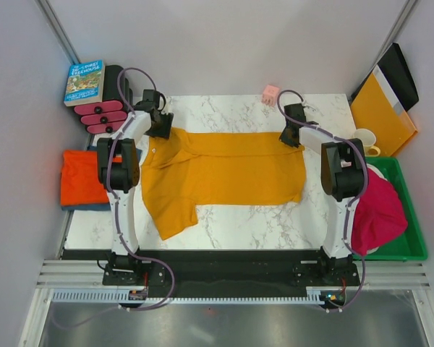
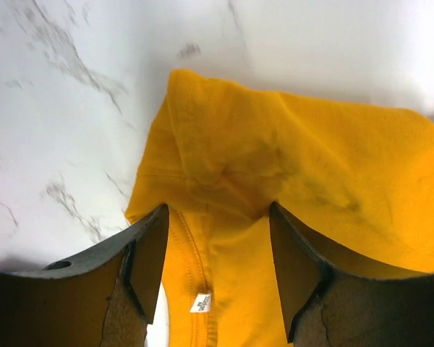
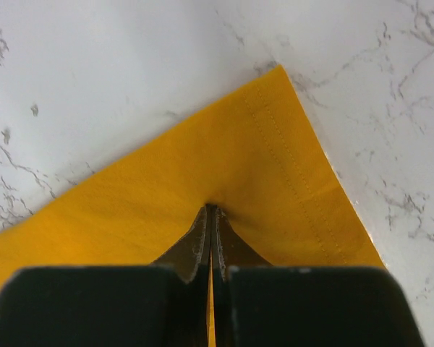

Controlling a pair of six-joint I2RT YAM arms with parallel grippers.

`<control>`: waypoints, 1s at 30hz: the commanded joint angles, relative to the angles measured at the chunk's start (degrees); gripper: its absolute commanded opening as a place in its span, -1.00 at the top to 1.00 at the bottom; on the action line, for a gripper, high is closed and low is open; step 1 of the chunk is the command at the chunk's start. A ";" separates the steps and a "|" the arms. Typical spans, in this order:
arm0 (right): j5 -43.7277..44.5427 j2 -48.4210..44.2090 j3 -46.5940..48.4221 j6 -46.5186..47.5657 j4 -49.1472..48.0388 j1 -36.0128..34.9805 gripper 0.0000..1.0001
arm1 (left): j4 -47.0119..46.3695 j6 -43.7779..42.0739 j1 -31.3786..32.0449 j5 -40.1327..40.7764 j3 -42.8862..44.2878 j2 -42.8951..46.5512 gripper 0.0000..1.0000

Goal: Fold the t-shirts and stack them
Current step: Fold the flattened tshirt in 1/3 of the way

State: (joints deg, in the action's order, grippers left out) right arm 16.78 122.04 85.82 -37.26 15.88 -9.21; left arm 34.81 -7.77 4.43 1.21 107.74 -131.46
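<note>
The mustard-yellow t-shirt lies spread across the marble table, one sleeve hanging toward the near left. My left gripper is open at its far left corner, the jaws partway apart over the shirt's shoulder fabric. My right gripper is shut on the shirt's far right hem corner, pinching the cloth. The red-orange t-shirt lies folded on a blue one at the left edge. The magenta-pink t-shirt is bunched in the green bin.
A green bin sits at the right. A yellow-orange folder and a white mug stand at the far right. A small pink object sits at the back. A book rests on a pink drawer unit.
</note>
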 commanded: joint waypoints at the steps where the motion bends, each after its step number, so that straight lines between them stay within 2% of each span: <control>1: 0.63 5.14 5.14 0.43 5.30 1.21 1.00 | 2.98 -0.05 0.06 1.60 8.44 -4.23 -0.29; 4: 0.28 6.28 7.78 1.39 5.83 1.21 1.00 | 3.86 0.03 0.06 0.55 12.05 -5.30 -0.30; 8: -1.21 1.99 5.77 3.76 1.98 0.25 0.99 | 2.55 2.23 0.06 -3.93 9.26 0.82 -0.36; 10: -3.84 -3.19 2.26 3.77 -2.59 -0.45 0.80 | 0.01 3.72 0.14 -7.27 5.40 4.35 -0.45; 11: -5.68 -4.60 1.72 3.77 -3.56 -0.63 0.49 | -0.26 4.16 0.23 -8.06 4.59 6.20 -0.49; 12: -7.88 -6.79 1.80 3.94 -3.92 -0.98 0.32 | -0.44 4.78 0.41 -9.55 3.97 8.74 -0.52; 14: -9.21 -8.48 2.51 4.82 -2.79 -2.30 0.07 | -0.35 5.13 1.02 -10.61 1.60 11.30 -0.55; 15: -9.48 -10.40 2.94 5.43 -1.65 -3.00 0.07 | -0.35 4.87 1.46 -11.49 0.72 12.88 -0.55; 18: -8.52 -15.49 0.24 6.67 -0.68 -6.16 0.19 | -0.35 3.91 2.87 -11.93 -2.88 14.12 -0.44; 19: -7.82 -16.82 -0.82 6.67 -0.59 -7.73 0.44 | -0.27 3.73 3.13 -12.02 -4.54 13.95 -0.34; 21: -7.20 -21.46 -4.41 6.49 -0.32 -9.24 0.64 | -0.35 3.64 3.66 -12.28 -6.05 13.69 -0.19; 22: -6.67 -22.88 -5.65 6.32 -0.15 -10.72 0.82 | -0.27 3.64 3.75 -12.20 -6.75 12.90 0.05; 23: -5.36 -24.55 -6.88 6.14 -0.06 -11.43 0.88 | -0.44 3.64 3.75 -12.29 -7.02 12.55 0.16; 25: -4.56 -29.03 -10.22 5.79 0.12 -13.45 0.98 | -0.44 3.38 3.75 -12.11 -6.94 10.62 0.32; 30: -2.19 -37.83 -16.20 4.03 0.82 -17.15 1.00 | -0.79 3.11 3.84 -11.85 -5.79 7.01 0.36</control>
State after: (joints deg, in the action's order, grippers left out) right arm 11.46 89.60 73.08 -31.83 15.73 -24.56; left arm 34.54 -4.91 8.69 -9.65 101.43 -122.02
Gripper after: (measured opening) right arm 0.007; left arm 0.324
